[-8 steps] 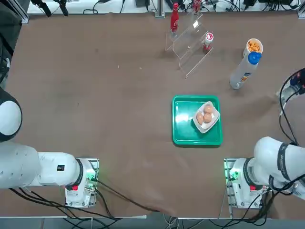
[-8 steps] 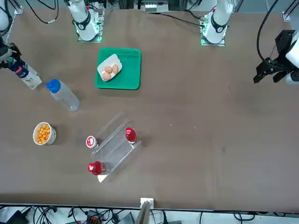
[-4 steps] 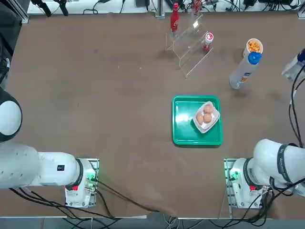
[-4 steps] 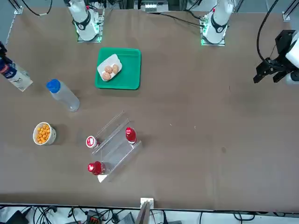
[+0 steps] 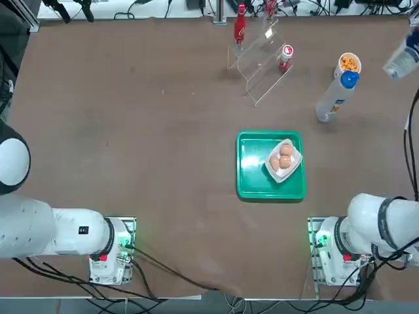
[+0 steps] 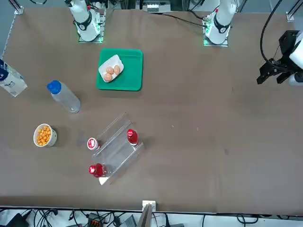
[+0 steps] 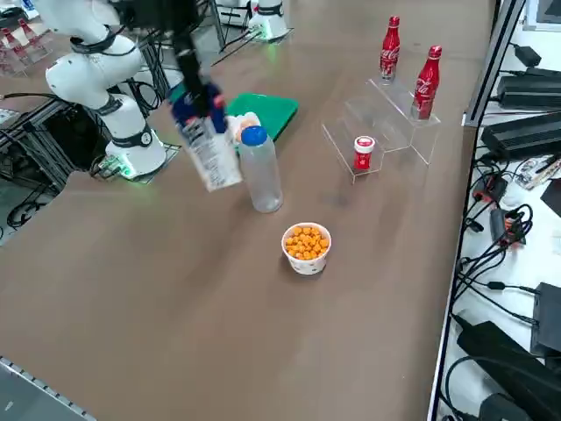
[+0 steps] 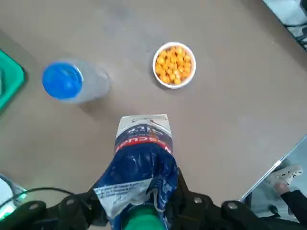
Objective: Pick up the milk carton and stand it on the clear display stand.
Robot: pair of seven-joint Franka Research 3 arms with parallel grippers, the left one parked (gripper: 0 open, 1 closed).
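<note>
While one hand [image 8: 144, 211] grips one milk carton [image 8: 144, 163], three bottles [image 7: 427, 83] stand.

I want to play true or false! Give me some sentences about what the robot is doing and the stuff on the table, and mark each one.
1. The robot's right tool is holding the milk carton. True.
2. The carton is standing on the clear display stand. False: the tool has it up in the air, away from the stand.
3. The green tray holds a white dish of eggs. True.
4. The plastic bottle has a red cap. False: its cap is blue.
5. The white cup is full of orange bits. True.
</note>
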